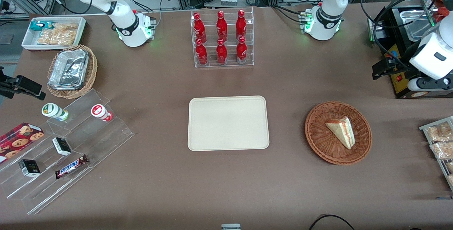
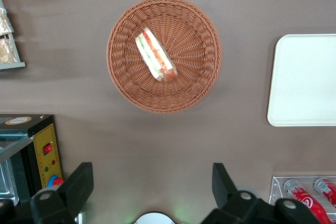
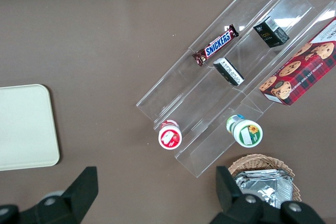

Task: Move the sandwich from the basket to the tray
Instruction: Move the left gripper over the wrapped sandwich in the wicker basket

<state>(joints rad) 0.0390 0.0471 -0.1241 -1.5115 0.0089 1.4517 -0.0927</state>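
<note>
Sandwich [image 2: 156,56] lies in the basket [image 2: 199,85]; gripper [image 2: 152,192] hangs above, fingers [image 2: 79,184] wide apart, empty.

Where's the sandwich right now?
The sandwich lies in the basket, beside the tray, toward the working arm's end. The gripper hangs above, jaws open.

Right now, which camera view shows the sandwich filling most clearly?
The left wrist view: the open end effector hangs high above the table and the sandwich, in the basket, shows its red and green edge. The front view shows its pale bread and a red edge. The right wrist view does not show it.
</note>
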